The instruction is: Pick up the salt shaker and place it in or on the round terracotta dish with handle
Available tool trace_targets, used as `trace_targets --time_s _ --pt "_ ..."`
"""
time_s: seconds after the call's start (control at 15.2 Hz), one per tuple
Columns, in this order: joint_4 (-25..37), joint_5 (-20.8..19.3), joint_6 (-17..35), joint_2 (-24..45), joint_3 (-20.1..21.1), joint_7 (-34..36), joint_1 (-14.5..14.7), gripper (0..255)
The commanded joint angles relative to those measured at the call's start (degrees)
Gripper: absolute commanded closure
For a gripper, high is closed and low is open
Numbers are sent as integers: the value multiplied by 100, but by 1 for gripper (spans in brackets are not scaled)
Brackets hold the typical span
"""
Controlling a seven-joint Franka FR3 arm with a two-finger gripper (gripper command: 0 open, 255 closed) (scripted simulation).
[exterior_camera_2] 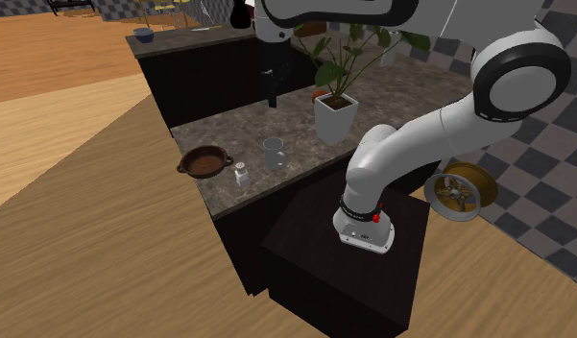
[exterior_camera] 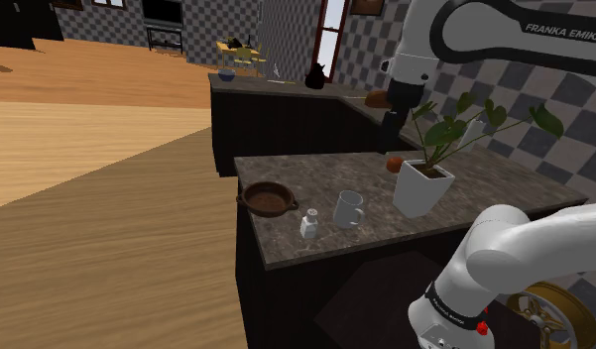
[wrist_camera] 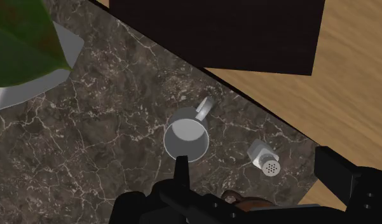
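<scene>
The small white salt shaker (exterior_camera: pixel 309 225) stands upright near the front edge of the dark marble counter (exterior_camera: pixel 315 169). In the shoulder view the round brown dish with handles (exterior_camera: pixel 266 198) sits to its left and a little further back. My black gripper (exterior_camera: pixel 390 134) hangs open, high above the counter's far side and well clear of both. In the wrist view the salt shaker (wrist_camera: pixel 266 159) shows far below, between the spread fingers (wrist_camera: pixel 179 168). From the second exterior view, the salt shaker (exterior_camera_2: pixel 241 174) stands between the dish (exterior_camera_2: pixel 204 160) and a mug, with the gripper (exterior_camera_2: pixel 271 98) above the back edge.
A grey mug (exterior_camera: pixel 348 208) stands close to the shaker, on the side away from the dish. A white pot with a leafy plant (exterior_camera: pixel 421 185) stands beyond the mug, and a small red thing (exterior_camera: pixel 393 162) lies behind it. A second counter (exterior_camera: pixel 276 89) behind carries a bowl.
</scene>
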Motion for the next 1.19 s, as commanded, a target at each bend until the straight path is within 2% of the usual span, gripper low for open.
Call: trace_targets --time_s 0.0,0.53,1.12 --pt "0 0 0 0 0 0 0 0" --pt "-885 341 1612 608 470 632 99 0" --pt "-1231 531 3520 2021 1034 1357 160 0"
